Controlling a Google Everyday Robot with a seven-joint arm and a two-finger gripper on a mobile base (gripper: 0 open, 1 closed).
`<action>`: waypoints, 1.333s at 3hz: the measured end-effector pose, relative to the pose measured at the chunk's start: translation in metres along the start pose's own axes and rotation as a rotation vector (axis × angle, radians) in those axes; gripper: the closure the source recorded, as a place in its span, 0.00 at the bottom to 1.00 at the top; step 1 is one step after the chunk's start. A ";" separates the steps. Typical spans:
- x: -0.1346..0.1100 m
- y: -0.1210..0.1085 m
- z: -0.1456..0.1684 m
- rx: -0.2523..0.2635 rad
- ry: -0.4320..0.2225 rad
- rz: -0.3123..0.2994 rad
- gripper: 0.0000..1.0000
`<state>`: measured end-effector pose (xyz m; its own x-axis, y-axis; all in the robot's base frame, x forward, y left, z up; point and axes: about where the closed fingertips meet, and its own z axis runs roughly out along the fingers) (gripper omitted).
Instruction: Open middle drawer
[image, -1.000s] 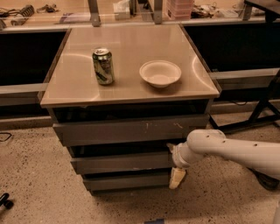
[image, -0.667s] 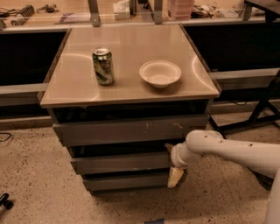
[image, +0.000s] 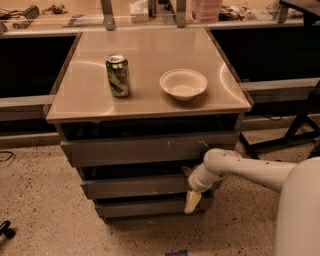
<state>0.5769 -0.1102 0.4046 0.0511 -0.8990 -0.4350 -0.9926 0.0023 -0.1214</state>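
The drawer unit has three grey-brown slab fronts. The top drawer (image: 150, 148) is the widest and has pale scratch marks. The middle drawer (image: 132, 186) is plain and sits a little proud of the bottom drawer (image: 145, 206), the slimmest. My gripper (image: 191, 194) is at the right end of the middle drawer's front, on the end of my white arm (image: 240, 169), which comes in from the right. A cream part of the gripper hangs down over the bottom drawer's right end.
A green drink can (image: 118, 75) and a white bowl (image: 183, 83) stand on the tan cabinet top (image: 150, 55). Dark counters flank the unit on both sides. A black stand leg (image: 295, 131) is on the speckled floor at the right.
My gripper and arm have shifted a little to the left along the middle drawer's right end. The drawers, can and bowl look unchanged.
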 end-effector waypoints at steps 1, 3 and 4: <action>0.000 0.000 0.000 -0.002 0.000 0.000 0.00; -0.002 0.027 -0.001 -0.156 0.015 0.037 0.00; 0.000 0.042 -0.007 -0.205 0.024 0.063 0.00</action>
<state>0.5342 -0.1130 0.4055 -0.0122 -0.9099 -0.4146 -0.9955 -0.0278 0.0903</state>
